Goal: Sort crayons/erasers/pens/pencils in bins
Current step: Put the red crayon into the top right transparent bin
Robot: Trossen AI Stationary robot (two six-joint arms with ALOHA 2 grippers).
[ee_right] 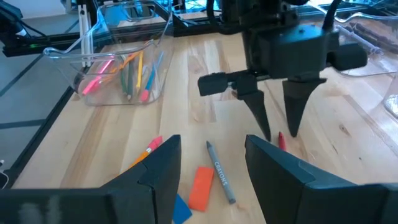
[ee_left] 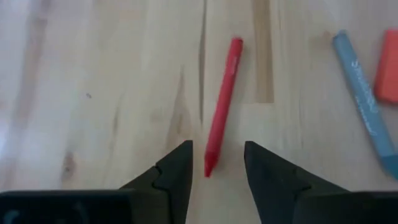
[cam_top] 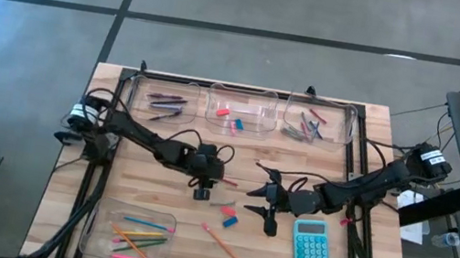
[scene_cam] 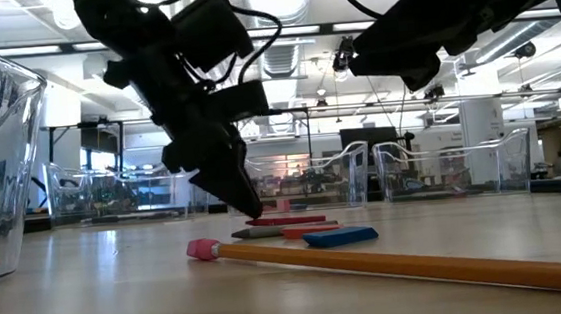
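A pale wooden table (cam_top: 160, 220) with light and darker plank stripes carries four clear plastic bins. Between the black fingers of the left gripper (ee_left: 216, 171) lies a bright red crayon (ee_left: 222, 106). Beside it lie a grey-blue crayon (ee_left: 367, 102) with pale lettering, an orange-red block eraser (ee_right: 202, 186) and a blue block eraser (scene_cam: 340, 237). A long orange pencil (cam_top: 224, 245) has a pink tip. The near clear bin (cam_top: 94, 228) holds pink, orange, green and blue pencils. A teal calculator (cam_top: 312, 245) shows lighter keys. The right gripper (ee_right: 211, 165) is black.
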